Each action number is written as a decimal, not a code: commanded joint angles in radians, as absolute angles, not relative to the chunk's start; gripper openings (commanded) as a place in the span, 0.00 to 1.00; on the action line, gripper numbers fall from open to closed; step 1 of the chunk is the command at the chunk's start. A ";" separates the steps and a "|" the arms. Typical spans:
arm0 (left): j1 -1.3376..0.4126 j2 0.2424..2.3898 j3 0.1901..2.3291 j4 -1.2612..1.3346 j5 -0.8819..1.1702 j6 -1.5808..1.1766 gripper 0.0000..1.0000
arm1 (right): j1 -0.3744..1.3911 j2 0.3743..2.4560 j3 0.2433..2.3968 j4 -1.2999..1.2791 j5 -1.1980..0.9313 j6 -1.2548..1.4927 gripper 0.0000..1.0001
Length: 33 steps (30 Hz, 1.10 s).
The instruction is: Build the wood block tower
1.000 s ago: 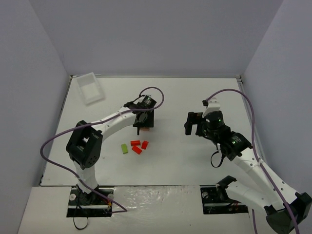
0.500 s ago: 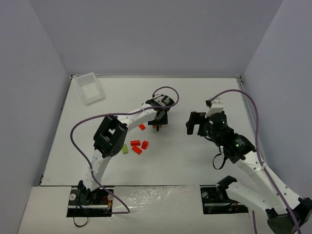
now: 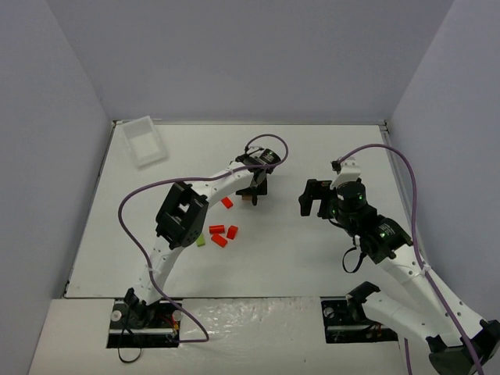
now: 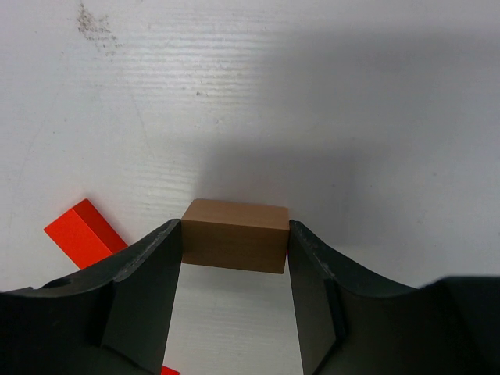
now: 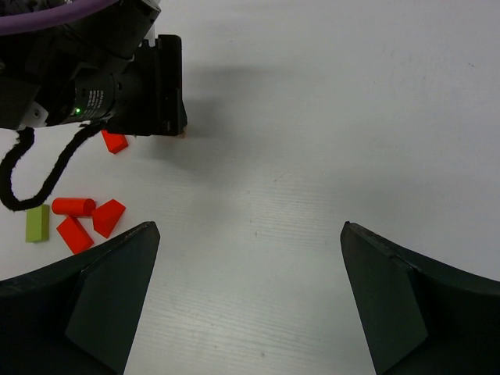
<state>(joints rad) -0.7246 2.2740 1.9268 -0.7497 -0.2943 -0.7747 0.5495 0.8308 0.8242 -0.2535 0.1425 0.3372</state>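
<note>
**A:** Where's the tan block (image 4: 234,234)?

**B:** Clamped end to end in the left gripper (image 3: 251,195). It's well apart from the clear tray (image 3: 146,141), off to the tray's right and nearer the arms' bases. I can't tell whether it touches the table (image 3: 312,148).

**A:** What just changed?

**B:** A second ago that gripper hung over the loose pieces. It then swung farther from the tray and has barely moved in the last half-second, and one red piece (image 3: 227,203) is now uncovered. I'd judge the base is being set at a building spot.

**A:** How does the block look?

**B:** Plain brown wood, a short brick, level and square in the jaws.

**A:** And the rest?

**B:** Four red pieces (image 3: 219,241) and a lime-green piece (image 3: 200,240) lie unstacked, less far to the tray's right than the block. The right gripper (image 5: 248,234), farthest from the tray, is spread wide and holds nothing.
</note>
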 commanded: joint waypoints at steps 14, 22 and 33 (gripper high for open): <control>-0.698 2.246 1.956 -0.795 -0.342 -0.773 0.33 | 0.546 0.819 0.816 -0.221 0.150 0.341 1.00; -0.696 2.188 1.953 -0.795 -0.351 -0.776 0.58 | 0.546 0.828 0.819 -0.221 0.140 0.337 1.00; -0.685 1.979 1.872 -0.793 -0.362 -0.726 0.70 | 0.546 0.836 0.838 -0.221 0.121 0.309 1.00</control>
